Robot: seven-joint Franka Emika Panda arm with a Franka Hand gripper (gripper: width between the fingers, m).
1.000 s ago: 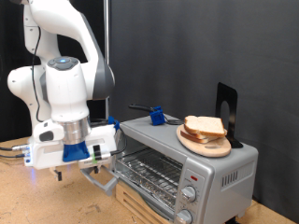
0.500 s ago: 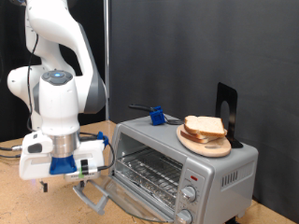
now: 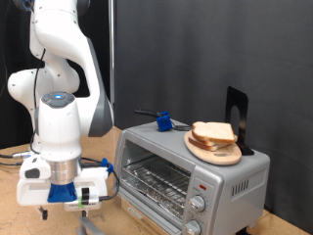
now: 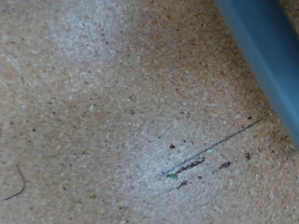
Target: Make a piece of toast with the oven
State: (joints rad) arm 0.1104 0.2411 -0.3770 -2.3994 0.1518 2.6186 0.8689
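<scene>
The silver oven (image 3: 220,176) stands at the exterior view's right, its glass door swung down and open, the wire rack (image 3: 155,181) showing inside. The two pieces of toast (image 3: 213,131) lie on a round wooden plate (image 3: 219,154) on top of the oven. My gripper (image 3: 57,201) hangs low over the table at the exterior view's bottom left, in front of the open door and apart from the toast. Its fingers do not show in the wrist view, which has only the speckled tabletop (image 4: 112,112) and a blue-grey edge (image 4: 266,47).
A blue object (image 3: 164,122) and a black upright stand (image 3: 238,113) sit on the oven's top. Two round knobs (image 3: 199,204) are on the oven's front. The lowered door's edge (image 3: 93,224) reaches the frame's bottom. A black curtain hangs behind.
My gripper has moved down and towards the exterior view's left, away from the oven front. The oven door has swung further down. The toast has not moved.
</scene>
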